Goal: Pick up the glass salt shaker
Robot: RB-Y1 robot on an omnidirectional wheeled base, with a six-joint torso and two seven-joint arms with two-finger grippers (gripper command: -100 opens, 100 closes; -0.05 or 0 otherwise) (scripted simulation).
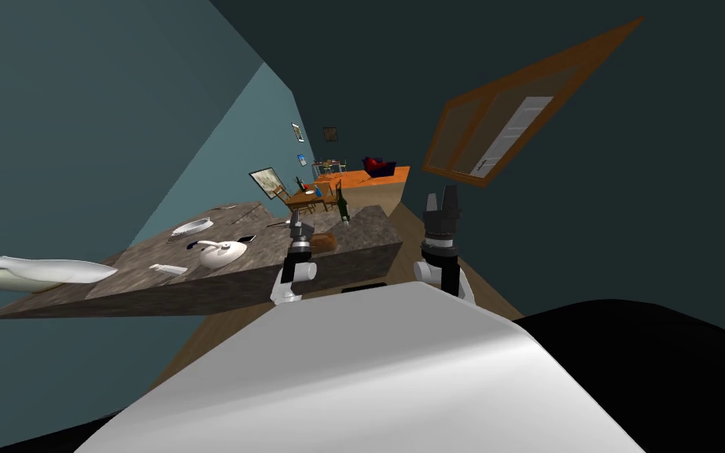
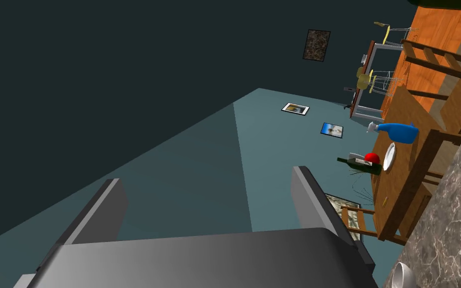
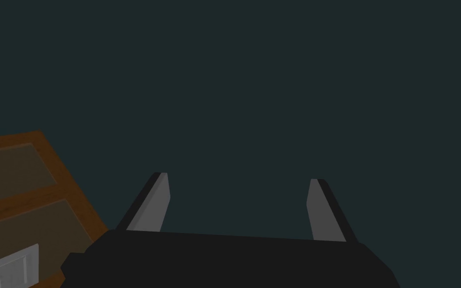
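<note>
A small pale object [image 1: 168, 270] lies on its side on the marbled stone counter [image 1: 117, 287], near its front edge; it may be the salt shaker, though I cannot tell for sure. My left gripper [image 1: 298, 228] hovers over the counter's right part, well to the right of that object. In the left wrist view the left gripper [image 2: 207, 200] is open, holds nothing and points past the counter [image 2: 454, 215]. My right gripper [image 1: 441, 200] is raised beyond the counter's right end, and in the right wrist view the right gripper [image 3: 237, 200] is open and holds nothing.
On the counter stand a white teapot [image 1: 219, 253], a white dish [image 1: 192, 228], a brown item [image 1: 323, 240] and a dark bottle [image 1: 343, 208]. A long white object [image 1: 46, 271] lies at the counter's left end. A wooden dining table [image 2: 399, 170] with chairs stands beyond.
</note>
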